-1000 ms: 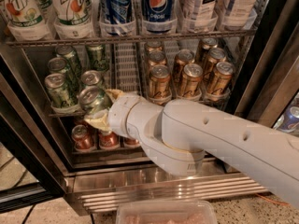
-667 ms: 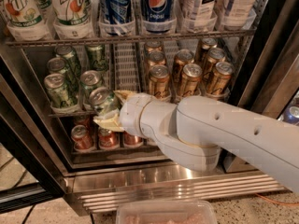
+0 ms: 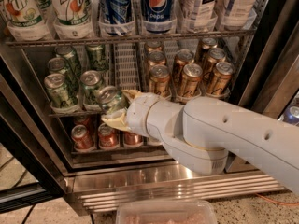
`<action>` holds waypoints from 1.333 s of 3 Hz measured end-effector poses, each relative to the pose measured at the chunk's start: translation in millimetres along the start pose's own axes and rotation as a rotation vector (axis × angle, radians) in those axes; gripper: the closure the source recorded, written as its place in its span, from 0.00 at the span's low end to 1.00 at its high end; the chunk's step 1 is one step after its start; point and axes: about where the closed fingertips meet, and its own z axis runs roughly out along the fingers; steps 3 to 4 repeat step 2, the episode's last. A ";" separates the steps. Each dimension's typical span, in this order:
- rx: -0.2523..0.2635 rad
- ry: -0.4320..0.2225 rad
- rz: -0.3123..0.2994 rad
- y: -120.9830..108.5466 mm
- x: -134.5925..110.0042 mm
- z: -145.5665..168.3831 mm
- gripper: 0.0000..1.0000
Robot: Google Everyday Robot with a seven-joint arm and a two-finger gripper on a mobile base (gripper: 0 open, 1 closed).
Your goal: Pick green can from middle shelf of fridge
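Note:
My gripper (image 3: 117, 107) is at the front edge of the middle shelf (image 3: 126, 73) of the fridge (image 3: 154, 183), shut on a green can (image 3: 108, 99) with a green-and-white label and silver top. The can sits tilted between the cream fingers (image 3: 117, 121), just in front of the shelf edge. Several other green cans (image 3: 58, 90) stand on the shelf's left lanes. The white arm (image 3: 219, 134) crosses from the lower right and hides part of the lower shelf.
Gold-brown cans (image 3: 189, 78) fill the right lanes of the middle shelf. Tall cans (image 3: 159, 6) stand on the rack above. Red cans (image 3: 83, 136) stand on the rack below. The dark door frame (image 3: 23, 171) is at the left. A pinkish tray (image 3: 163, 213) lies at the bottom.
The gripper with the green can has moved right and outward from the shelf's left lanes, and the arm has followed to the right.

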 end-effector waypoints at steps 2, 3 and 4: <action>0.066 0.052 -0.003 -18.3 14.8 -23.3 1.00; 0.066 0.052 -0.003 -18.3 14.8 -23.3 1.00; 0.066 0.052 -0.003 -18.3 14.8 -23.3 1.00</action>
